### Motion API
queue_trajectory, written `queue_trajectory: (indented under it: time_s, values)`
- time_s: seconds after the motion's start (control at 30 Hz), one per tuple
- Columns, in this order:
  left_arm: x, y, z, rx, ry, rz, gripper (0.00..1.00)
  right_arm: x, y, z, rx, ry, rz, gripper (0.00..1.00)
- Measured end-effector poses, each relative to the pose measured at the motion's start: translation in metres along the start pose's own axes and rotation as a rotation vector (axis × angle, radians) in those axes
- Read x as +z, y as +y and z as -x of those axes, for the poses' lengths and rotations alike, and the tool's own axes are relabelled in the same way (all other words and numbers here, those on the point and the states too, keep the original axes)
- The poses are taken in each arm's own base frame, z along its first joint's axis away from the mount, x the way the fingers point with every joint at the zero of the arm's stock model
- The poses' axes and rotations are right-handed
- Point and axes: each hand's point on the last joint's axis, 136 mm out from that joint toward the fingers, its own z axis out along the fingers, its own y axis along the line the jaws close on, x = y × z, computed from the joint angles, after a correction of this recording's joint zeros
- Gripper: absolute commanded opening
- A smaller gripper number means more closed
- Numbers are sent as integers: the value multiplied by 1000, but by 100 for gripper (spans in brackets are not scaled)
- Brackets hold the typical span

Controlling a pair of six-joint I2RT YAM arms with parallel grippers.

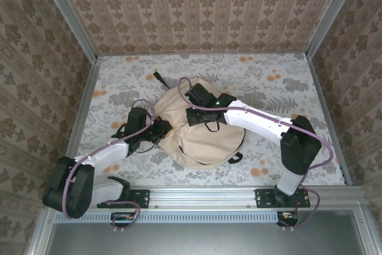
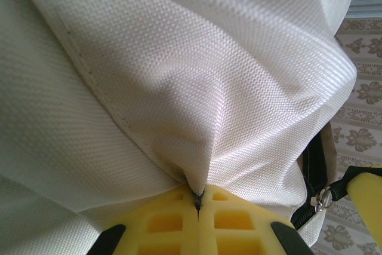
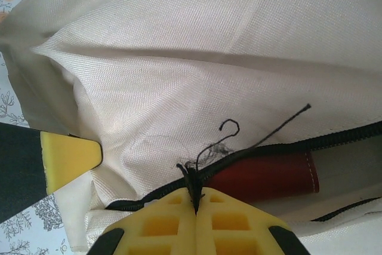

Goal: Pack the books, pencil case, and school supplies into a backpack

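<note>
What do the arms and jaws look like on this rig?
Both the left arm and right arm have white link shells, black joint housings and a mauve cable looping alongside. Jaws are yellow blocks with square grid pockets, on black mounts.

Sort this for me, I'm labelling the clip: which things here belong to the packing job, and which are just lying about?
Job: backpack; left fingers and right fingers, both pinching it; dark red item showing inside it.
Just there: floral table; patterned walls.
</note>
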Motion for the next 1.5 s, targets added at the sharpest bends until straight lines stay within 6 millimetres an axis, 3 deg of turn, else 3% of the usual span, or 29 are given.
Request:
queue_trajectory:
  time_s: [0.1,0.33,0.57,0.73,0.93,1.13,1.27,1.5]
  values:
    - [-1,4,1,2,2,15,0,0,-8,2,0,-8,-42,0]
    - [-5,20,6,-21,-12,70,0,-4,-54,17,43,-54,-208,0]
    - [-8,24,8,-15,-17,87,0,-6,-80,26,104,-77,-267,0]
    - [-9,24,8,-6,-14,91,0,-8,-117,35,212,-90,-315,0]
    - [-10,16,9,14,-9,69,0,-3,-141,29,307,-69,-332,0]
    - [-10,-1,14,63,0,44,0,1,-158,8,359,-42,-353,0]
    - [6,-22,19,125,33,40,0,-13,-180,5,417,-65,-359,0]
    - [69,-54,28,226,114,51,0,-31,-235,9,532,-110,-409,0]
